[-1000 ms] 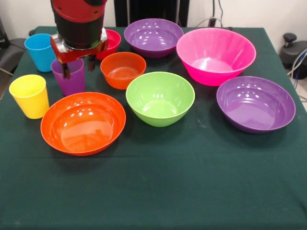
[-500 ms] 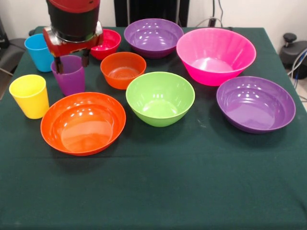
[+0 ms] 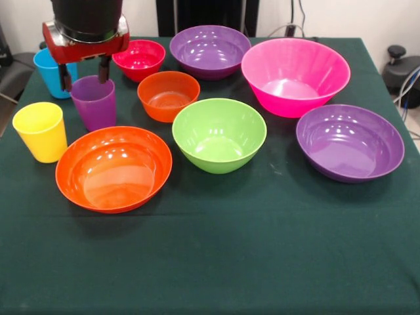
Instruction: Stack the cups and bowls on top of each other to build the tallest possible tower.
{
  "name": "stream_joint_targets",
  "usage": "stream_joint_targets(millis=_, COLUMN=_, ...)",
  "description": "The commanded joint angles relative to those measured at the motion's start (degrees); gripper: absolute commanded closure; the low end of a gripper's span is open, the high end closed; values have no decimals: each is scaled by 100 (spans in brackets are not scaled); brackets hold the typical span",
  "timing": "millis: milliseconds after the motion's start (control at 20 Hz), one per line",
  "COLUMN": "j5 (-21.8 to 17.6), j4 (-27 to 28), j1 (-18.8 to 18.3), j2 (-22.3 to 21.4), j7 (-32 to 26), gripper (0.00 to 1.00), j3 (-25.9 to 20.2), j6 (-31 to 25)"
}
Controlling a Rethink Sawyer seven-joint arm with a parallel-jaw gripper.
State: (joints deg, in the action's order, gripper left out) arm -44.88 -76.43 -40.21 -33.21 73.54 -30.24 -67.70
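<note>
My gripper is open and empty. It hangs just above and behind the purple cup, between it and the blue cup, which it partly hides. The yellow cup stands at the left. All bowls sit apart, upright on the table: small red bowl, small orange bowl, green bowl, two purple bowls, wide orange bowl and pink bowl. Nothing is stacked.
The table has a dark green cloth. The bowls and cups fill its far half. A dark object stands beyond the right edge.
My gripper has risen and shifted left, away from the purple cup's rim. The purple cup stays on the table. The red bowl shows fully now.
</note>
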Motion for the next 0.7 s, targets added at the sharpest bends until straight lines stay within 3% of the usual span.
stream_joint_targets(millis=50, j5=-233, j4=-621, j1=-115, j2=123, j7=-1617, gripper=0, j3=103, j6=-273)
stream_joint_targets(millis=700, j5=-199, j4=-835, j1=-220, j2=116, j7=-1409, gripper=0, j3=165, j6=-342)
